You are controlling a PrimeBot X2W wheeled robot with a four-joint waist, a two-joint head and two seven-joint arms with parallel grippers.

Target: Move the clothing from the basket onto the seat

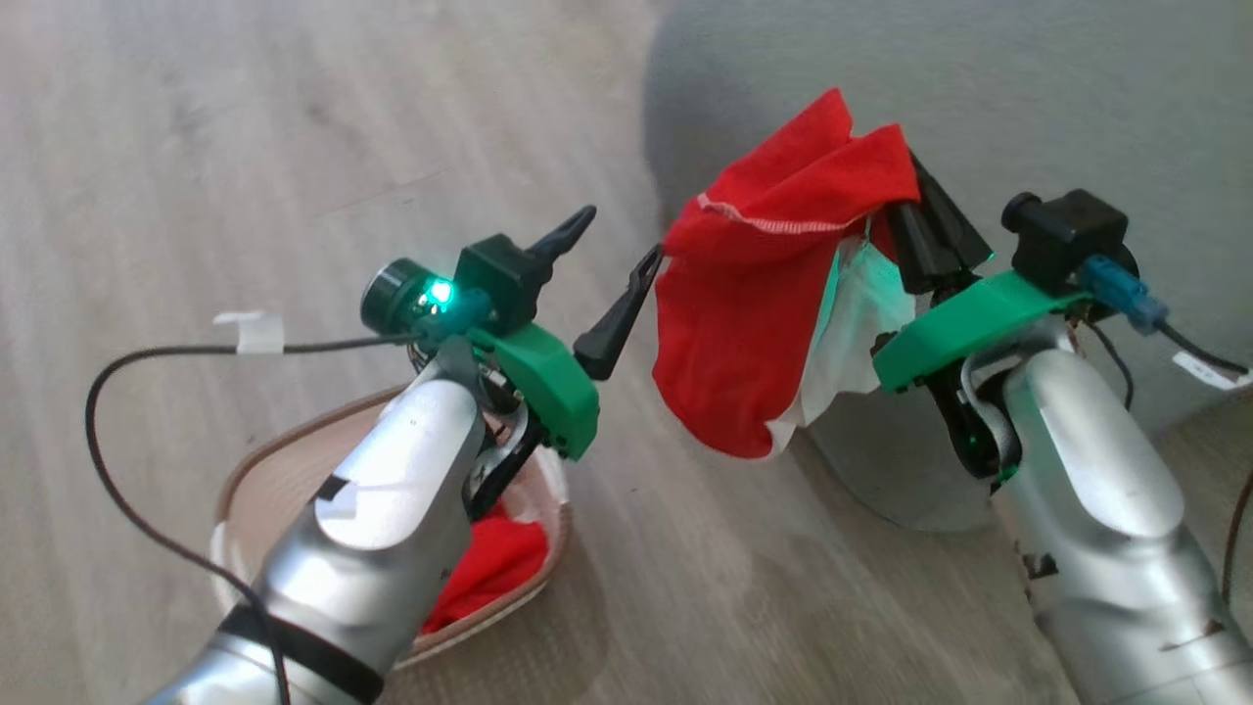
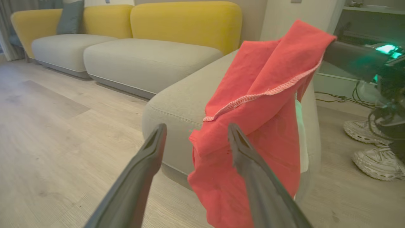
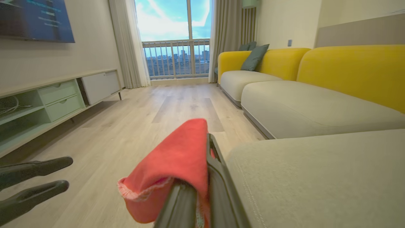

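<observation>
Now right tool (image 1: 925, 211) clamped on clothing (image 1: 754, 294), left tool (image 1: 621, 232) apart; cloth hangs off seat (image 1: 979, 88) corner, so early release could drop it on floor (image 1: 294, 147).

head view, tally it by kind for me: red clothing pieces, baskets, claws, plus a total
red clothing pieces: 2, the hanging piece and the second piece lying in the basket
baskets: 1
claws: 2, left claw open, right claw shut on the hanging piece
total: 5
</observation>
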